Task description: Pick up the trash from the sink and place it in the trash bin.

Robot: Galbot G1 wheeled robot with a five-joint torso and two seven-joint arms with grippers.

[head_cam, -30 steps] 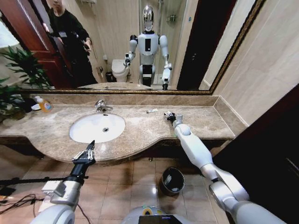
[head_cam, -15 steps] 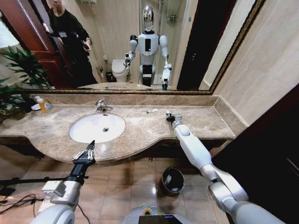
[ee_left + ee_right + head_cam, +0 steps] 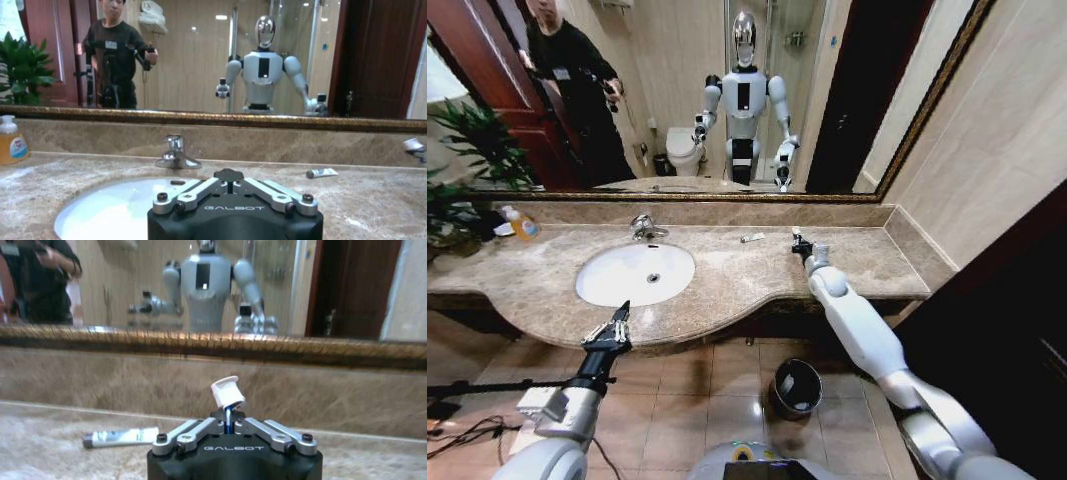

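My right gripper hovers over the marble countertop right of the sink, close to the back wall. It is shut on a piece of trash, a small white tube with blue on it, which sticks up from between the jaws of the right gripper. Another small white tube lies on the counter to the right of the basin. My left gripper sits shut and idle at the counter's front edge, before the sink. The dark trash bin stands on the floor below the counter.
A chrome faucet rises behind the basin. At the far left stand an orange soap bottle and a green plant. A mirror runs along the back wall. Cables and a tripod leg lie on the tiled floor at left.
My right gripper has moved a little up and to the right, carrying the white-and-blue tube. The left arm has stayed still.
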